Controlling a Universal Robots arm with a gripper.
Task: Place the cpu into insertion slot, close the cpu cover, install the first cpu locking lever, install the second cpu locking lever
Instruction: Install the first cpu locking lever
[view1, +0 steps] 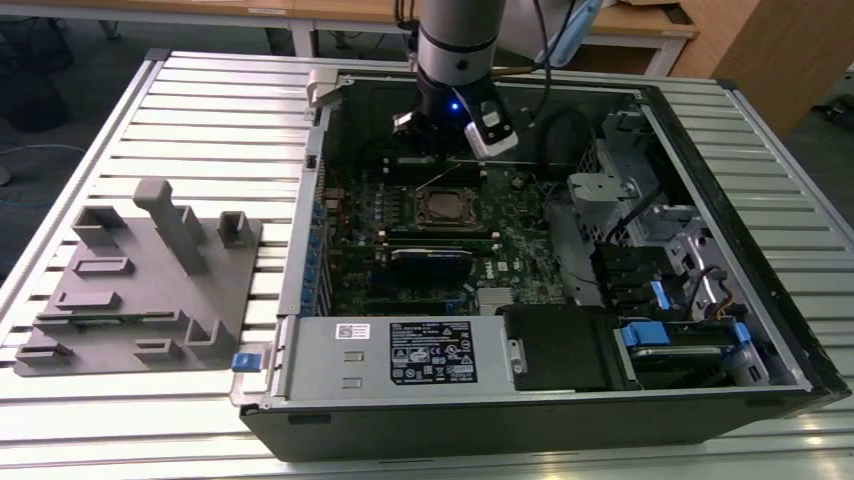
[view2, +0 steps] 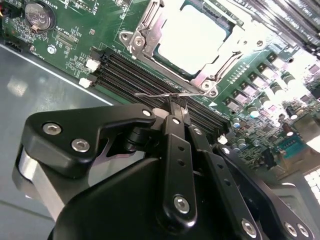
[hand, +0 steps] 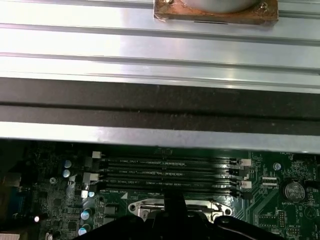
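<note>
On a grey slatted table (view1: 200, 110) stood an open computer case (view1: 534, 425). We saw the gripper (view2: 175, 106) with its fingers pressed together, right by a thin lever (view2: 150, 95). The cpu (view2: 192, 37) lay in the insertion slot (view1: 443, 206), under the cpu cover (view2: 149, 26).

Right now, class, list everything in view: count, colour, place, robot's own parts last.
Slatted metal table: one, silver, under everything.
Open computer case: one, black, on the table.
Motherboard: one, green, inside the case.
Square metal cpu: one, dull silver, mid-motherboard.
Windowed metal cpu cover: one, silver, around the cpu.
Long memory slots: more than four, black, on both sides of the cpu cover.
Thin wire locking lever: one, silver, between cover and memory slots.
Round coin battery: one, silver, on the motherboard.
Moulded fixture tray: one, grey, on the table, exterior view's left.
Labelled power supply box: one, silver, case corner nearest the tray.
Robot arm: one, grey, above the case.
Its gripper: one, black, shut, at the lever.
</note>
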